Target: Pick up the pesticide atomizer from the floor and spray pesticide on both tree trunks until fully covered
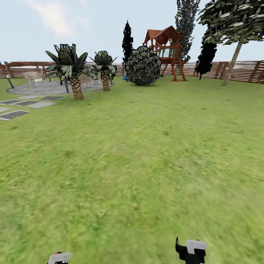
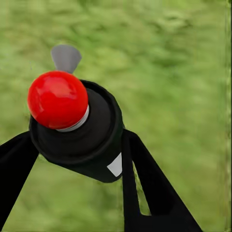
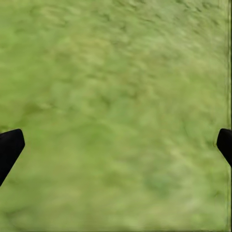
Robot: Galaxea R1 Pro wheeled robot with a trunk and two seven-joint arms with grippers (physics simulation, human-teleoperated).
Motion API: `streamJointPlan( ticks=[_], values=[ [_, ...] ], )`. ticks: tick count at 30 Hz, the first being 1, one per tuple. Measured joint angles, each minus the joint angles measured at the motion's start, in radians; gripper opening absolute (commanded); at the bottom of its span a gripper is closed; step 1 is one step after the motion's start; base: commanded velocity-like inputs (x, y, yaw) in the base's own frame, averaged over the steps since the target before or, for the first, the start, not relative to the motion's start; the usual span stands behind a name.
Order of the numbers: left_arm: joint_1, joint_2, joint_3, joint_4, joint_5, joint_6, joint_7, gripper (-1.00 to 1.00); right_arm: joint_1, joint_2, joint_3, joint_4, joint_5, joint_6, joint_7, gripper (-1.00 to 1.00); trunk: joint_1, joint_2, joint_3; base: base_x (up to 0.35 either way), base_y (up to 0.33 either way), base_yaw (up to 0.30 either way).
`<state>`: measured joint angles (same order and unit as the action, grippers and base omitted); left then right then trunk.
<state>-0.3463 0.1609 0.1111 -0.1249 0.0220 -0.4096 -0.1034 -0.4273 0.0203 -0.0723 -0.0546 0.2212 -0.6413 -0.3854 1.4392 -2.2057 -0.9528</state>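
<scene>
Lawn with two palms.

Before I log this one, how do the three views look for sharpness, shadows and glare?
Head view: grass smeared and soft up close, fence and playset crisper; flat light, hardly any cast shadows. Left wrist view: the pesticide atomizer is sharp, its red top showing a soft highlight; lawn behind is blurred. Right wrist view: blurry green, dark fingertips at the edges.

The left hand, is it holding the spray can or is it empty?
Holding it. The left hand's two black fingers sit on either side of the spray can, whose red button points at the camera.
</scene>
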Motion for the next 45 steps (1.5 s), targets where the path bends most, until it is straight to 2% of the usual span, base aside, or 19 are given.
streamJointPlan(
  ticks=[12, 25, 40, 45],
  values=[
    [0.000, -0.002, -0.001, 0.000, 0.000, 0.001, 0.000, -1.00, 0.000, 0.001, 0.000, 0.000, 0.000, 0.000, 0.000, 1.00, 0.000, 0.000, 0.000, 0.018, -0.274, -0.268],
    [0.000, -0.002, -0.001, 0.002, 0.000, 0.001, 0.000, -1.00, 0.000, 0.001, 0.000, 0.000, 0.000, 0.000, 0.000, 1.00, 0.000, 0.000, 0.000, 0.215, -0.213, -0.268],
    [0.000, 0.000, 0.000, 0.002, 0.000, 0.000, 0.001, -1.00, 0.000, 0.002, 0.000, 0.000, 0.000, 0.000, 0.000, 1.00, -0.001, 0.000, 0.000, 0.292, -0.094, -0.268],
    [0.000, 0.000, 0.000, 0.002, 0.001, 0.002, 0.002, -1.00, 0.000, 0.002, 0.000, 0.000, 0.000, 0.000, 0.000, 1.00, 0.000, 0.000, 0.000, 0.050, -0.004, -0.268]
  ],
)
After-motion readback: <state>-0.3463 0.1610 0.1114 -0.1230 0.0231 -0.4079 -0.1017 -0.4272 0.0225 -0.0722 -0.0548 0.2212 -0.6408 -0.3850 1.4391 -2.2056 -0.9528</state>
